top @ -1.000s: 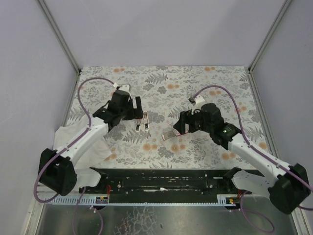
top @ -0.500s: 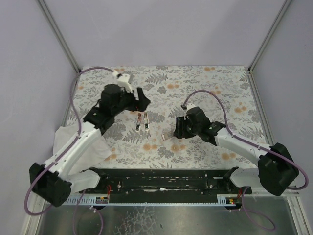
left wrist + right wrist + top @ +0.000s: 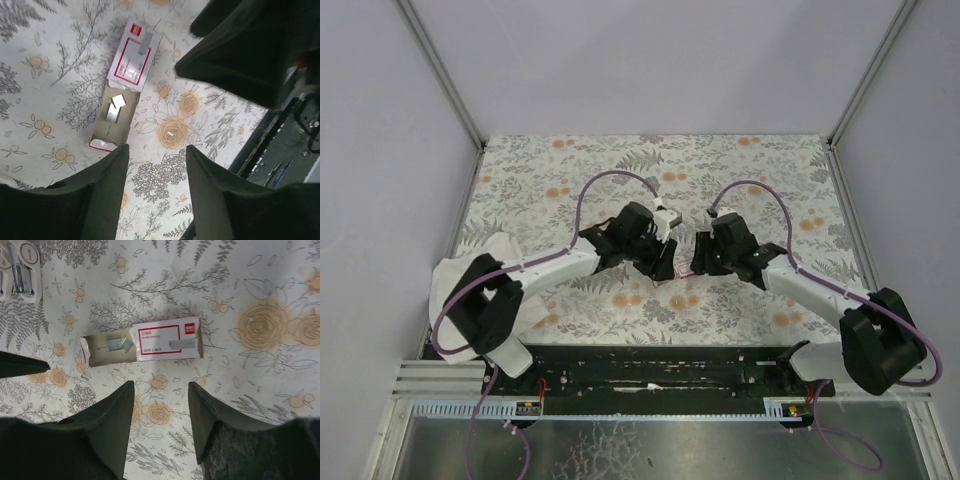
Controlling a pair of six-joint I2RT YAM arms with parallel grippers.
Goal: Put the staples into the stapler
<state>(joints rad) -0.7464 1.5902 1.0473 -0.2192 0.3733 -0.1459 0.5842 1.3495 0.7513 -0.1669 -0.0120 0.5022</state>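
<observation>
Shows the white box (image 3: pixel 167 342) flat on the floral counter (image 3: pixel 250 280), tan tray (image 3: pixel 100 351) slid out with staples (image 3: pixel 119 345) exposed, below left gripper (image 3: pixel 156 150) and right gripper (image 3: pixel 161 385), both parted and empty; calls for steadying the box and pinching one strip squarely, gently.

Staple box (image 3: pixel 160 340) — label print, red logo — too small to read.
</observation>
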